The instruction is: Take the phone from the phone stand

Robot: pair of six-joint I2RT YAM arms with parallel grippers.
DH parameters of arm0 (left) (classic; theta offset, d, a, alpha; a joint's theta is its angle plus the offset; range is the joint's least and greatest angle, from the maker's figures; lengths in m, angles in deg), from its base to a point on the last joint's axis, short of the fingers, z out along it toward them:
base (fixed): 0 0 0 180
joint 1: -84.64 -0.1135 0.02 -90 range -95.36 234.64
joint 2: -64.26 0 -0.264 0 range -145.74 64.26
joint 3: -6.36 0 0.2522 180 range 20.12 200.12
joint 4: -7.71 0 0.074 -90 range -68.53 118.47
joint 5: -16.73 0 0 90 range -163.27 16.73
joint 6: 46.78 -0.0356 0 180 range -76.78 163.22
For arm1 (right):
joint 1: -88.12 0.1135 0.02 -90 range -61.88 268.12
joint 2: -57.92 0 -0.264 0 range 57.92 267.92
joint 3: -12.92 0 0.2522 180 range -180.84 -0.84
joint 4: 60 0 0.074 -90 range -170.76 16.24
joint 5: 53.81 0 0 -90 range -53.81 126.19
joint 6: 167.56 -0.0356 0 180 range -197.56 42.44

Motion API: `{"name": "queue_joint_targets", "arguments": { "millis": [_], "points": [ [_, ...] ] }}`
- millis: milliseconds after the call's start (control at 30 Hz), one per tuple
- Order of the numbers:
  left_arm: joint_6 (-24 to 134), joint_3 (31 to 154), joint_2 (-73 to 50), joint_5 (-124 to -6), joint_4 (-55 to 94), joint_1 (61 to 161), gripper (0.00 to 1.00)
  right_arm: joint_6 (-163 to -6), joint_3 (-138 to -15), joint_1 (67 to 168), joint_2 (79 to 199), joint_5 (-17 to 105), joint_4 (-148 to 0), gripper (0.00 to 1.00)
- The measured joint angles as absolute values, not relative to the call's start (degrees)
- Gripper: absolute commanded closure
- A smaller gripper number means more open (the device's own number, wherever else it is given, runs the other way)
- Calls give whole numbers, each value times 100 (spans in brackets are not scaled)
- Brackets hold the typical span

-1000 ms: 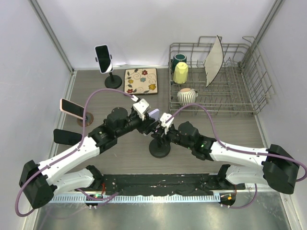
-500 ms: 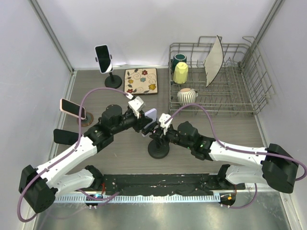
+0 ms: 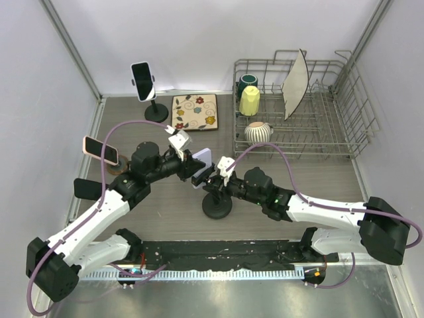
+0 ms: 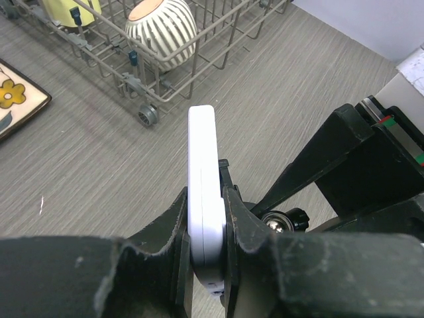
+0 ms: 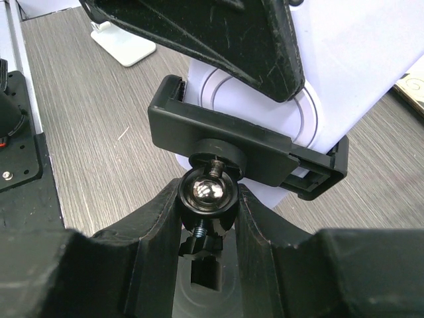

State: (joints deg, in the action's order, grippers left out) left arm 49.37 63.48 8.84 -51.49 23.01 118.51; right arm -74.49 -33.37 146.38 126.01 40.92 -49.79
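pinching the white phone [image 4: 202,165] by its two flat faces, our left claw [image 4: 207,222] grips it just above the phone stand [image 3: 217,207]. the phone sits in the stand's black clamp [image 5: 225,142]. our right claw [image 5: 207,202] is pressed around the stand's ball joint [image 5: 209,187], below the clamp, above the grey counter [image 4: 99,152].

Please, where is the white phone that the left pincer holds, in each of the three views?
Top external: the phone is central, tilted, above the phone stand.
Left wrist: central, edge-on, in the left pincer.
Right wrist: upper right, its white back behind the clamp.
Shared landmark: the phone stand, its ball joint in the right pincer.
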Motion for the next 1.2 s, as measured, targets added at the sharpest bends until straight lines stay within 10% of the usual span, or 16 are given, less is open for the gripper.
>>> {"name": "queue_joint_targets", "arguments": {
  "millis": [467,900,1200],
  "points": [
    [5029,6334,712,-5372,2192,12085,100,-7617,-3368,14651,12656,3823,-5099,97],
    [4266,6177,530,-7923,1576,13713,100,-7973,-3302,14656,12654,3259,-5386,43],
    [4266,6177,421,-8238,1401,13916,100,-8146,-3180,14656,12702,3047,-5805,30]
  ]
}}
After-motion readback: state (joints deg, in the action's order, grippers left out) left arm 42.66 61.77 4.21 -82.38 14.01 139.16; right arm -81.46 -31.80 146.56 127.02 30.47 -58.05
